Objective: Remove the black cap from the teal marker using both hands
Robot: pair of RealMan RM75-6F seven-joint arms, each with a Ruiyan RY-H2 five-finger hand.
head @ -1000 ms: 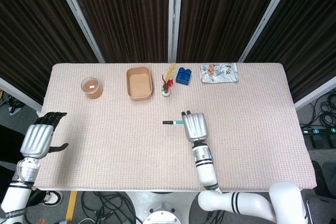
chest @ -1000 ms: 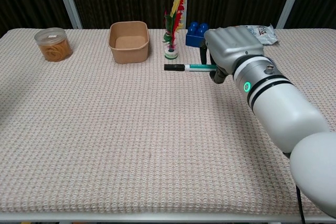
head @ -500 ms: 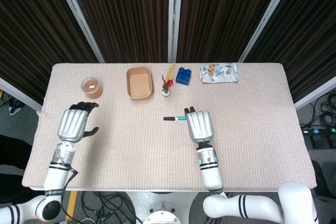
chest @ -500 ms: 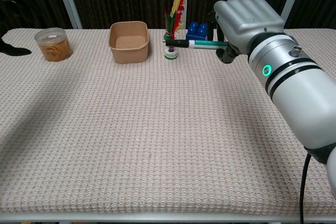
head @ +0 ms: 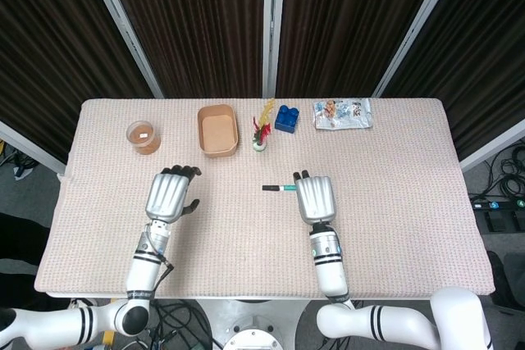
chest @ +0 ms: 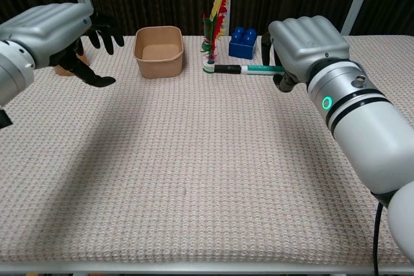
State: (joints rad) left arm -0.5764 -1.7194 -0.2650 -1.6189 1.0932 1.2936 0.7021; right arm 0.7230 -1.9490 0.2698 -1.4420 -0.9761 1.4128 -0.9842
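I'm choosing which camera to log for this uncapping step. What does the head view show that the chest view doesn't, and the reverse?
Only the head view shows the snack packet at the table's far edge, the jar unobstructed, and cables on the floor.

Only the chest view shows, side on, that the teal marker is held above the table.

Both show the right hand holding the marker with its black cap toward the left hand, which is open and apart from it, plus the paper tray, feathered toy and blue block.

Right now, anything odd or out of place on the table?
Nothing stands out. The right hand holds the teal marker level, black cap on; the left hand is open and empty. Back-row items sit upright, nothing spilled.
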